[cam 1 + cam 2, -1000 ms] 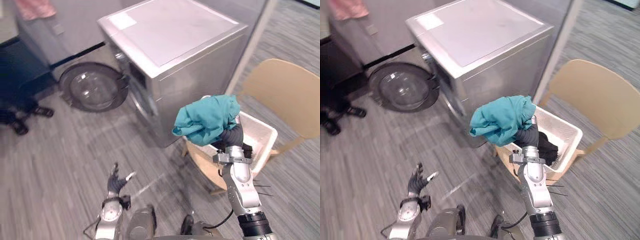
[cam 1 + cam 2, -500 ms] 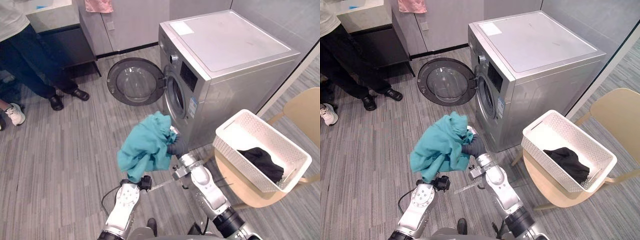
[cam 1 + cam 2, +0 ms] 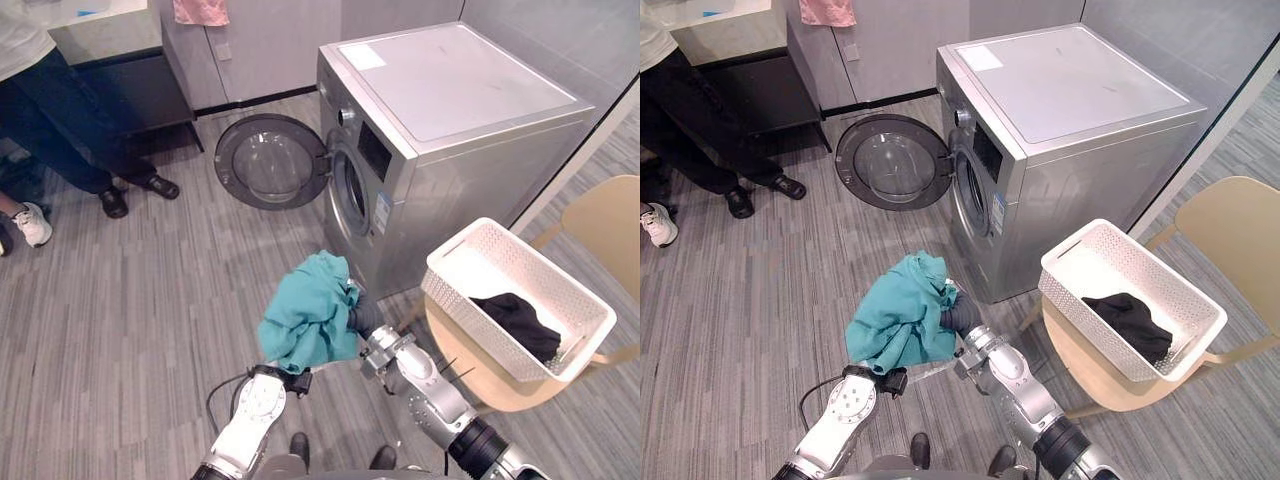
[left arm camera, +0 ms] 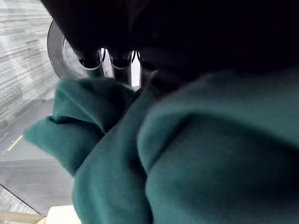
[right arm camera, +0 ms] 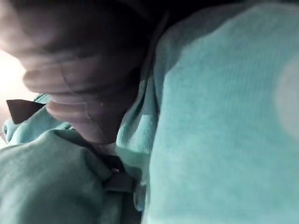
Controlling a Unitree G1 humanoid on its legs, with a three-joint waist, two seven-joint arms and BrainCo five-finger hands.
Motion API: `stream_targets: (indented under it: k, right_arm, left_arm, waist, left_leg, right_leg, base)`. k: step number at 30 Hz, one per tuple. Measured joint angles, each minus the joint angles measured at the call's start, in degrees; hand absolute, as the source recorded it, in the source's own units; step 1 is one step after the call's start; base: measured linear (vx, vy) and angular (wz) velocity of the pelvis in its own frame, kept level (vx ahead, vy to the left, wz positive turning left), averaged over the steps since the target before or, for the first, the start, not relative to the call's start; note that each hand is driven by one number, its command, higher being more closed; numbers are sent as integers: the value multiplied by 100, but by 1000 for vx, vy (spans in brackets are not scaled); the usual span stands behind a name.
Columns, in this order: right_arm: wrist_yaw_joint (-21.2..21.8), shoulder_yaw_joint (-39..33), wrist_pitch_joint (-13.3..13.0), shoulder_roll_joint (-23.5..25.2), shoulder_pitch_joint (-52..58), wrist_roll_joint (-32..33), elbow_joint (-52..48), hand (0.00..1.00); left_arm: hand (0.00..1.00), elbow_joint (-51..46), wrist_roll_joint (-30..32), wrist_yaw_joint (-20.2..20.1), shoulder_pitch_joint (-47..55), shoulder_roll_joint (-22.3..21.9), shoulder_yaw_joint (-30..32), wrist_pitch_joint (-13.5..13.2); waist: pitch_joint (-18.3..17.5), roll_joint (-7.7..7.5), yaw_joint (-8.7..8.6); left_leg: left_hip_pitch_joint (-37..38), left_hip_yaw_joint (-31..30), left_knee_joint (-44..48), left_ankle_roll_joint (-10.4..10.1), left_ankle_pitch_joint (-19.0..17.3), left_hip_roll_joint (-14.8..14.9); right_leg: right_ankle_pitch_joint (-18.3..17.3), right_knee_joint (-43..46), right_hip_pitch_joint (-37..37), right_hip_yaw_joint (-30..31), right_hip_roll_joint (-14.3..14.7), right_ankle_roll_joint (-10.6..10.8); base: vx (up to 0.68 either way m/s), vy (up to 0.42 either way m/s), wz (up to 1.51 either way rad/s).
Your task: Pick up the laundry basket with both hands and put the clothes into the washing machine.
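Right arm enters from lower right, forearm angled up and left. Right hand [image 3: 366,318] mid-view, dark ribbed cover up, fingers clenched in teal cloth [image 3: 310,325]. Left arm enters from lower left, forearm angled up toward same bundle. Left hand [image 4: 93,63] tucked under cloth.

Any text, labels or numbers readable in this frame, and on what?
Nothing here is legible.
The white label on top of the washing machine: too small to read.
The blue sticker on its front, beside the door opening: too small to read.
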Motion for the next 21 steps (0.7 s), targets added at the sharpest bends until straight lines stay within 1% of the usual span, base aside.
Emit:
stream_targets:
  k: [3,4,8,11,14,15,18,20,21]
  right_arm:
    - [-2,5,0,96,-59,-23,224,100]
    - [-1,11,17,114,-63,-23,287,0]
    - [83,32,73,123,-105,-83,431,0]
    - [130,32,106,131,-132,-285,552,0]
    - [138,-10,139,173,-148,-821,705,0]
    - [147,-75,156,206,-88,-1108,751,0]
    - [151,-535,322,543,268,-1825,825,0]
    - [121,-829,323,737,508,-2234,810,0]
    - [95,-971,327,803,600,-2363,806,0]
  left_arm:
    - [100,106,-2,-12,1,0,54,49]
    - [100,150,-11,-51,1,-1,68,72]
    - [100,257,-28,-179,4,0,148,87]
    - [100,324,-44,-239,20,0,193,93]
    - [100,450,-45,-294,68,-8,258,93]
    - [100,490,-42,-364,139,-41,321,93]
    - [100,724,-35,-378,316,-87,353,86]
    - [100,750,-27,-387,453,-141,396,86]
    - [100,777,-28,-384,471,-168,447,86]
  waist:
    - [-28,-22,4]
    - [-29,-24,3]
    - [-45,-52,2]
    - [-60,-78,4]
    - [-87,-122,2]
    - [-107,-153,4]
    - [-164,-246,2]
    - [-206,-312,1]
    - [-213,-323,0]
  left_leg:
    - [-99,8,-5,-7,5,7]
    - [-92,10,-3,-7,6,9]
    - [-19,34,-6,-8,6,18]
    - [-8,57,-7,-8,7,26]
    - [18,92,-13,-8,7,39]
    - [43,125,-22,-8,7,55]
    - [253,159,-253,-32,99,17]
    - [308,158,-399,-24,170,17]
    - [312,158,-417,-21,177,18]
  right_leg:
    - [-27,105,-166,51,13,-40]
    - [-29,122,-168,80,17,-40]
    - [-33,154,-168,255,29,-41]
    - [-33,154,-168,323,32,-41]
    - [-33,151,-168,423,40,-41]
    - [-33,151,-166,460,48,-41]
    - [-25,35,-42,503,87,-47]
    - [-8,-17,-34,503,115,-64]
    - [18,-60,-23,505,128,-67]
  base:
    - [4,-12,-6]
    - [0,0,0]
    - [46,14,-1]
    - [15,6,-2]
    - [-6,5,-7]
    - [-5,-6,-12]
    - [1,5,-7]
    - [0,0,0]
    - [0,0,0]
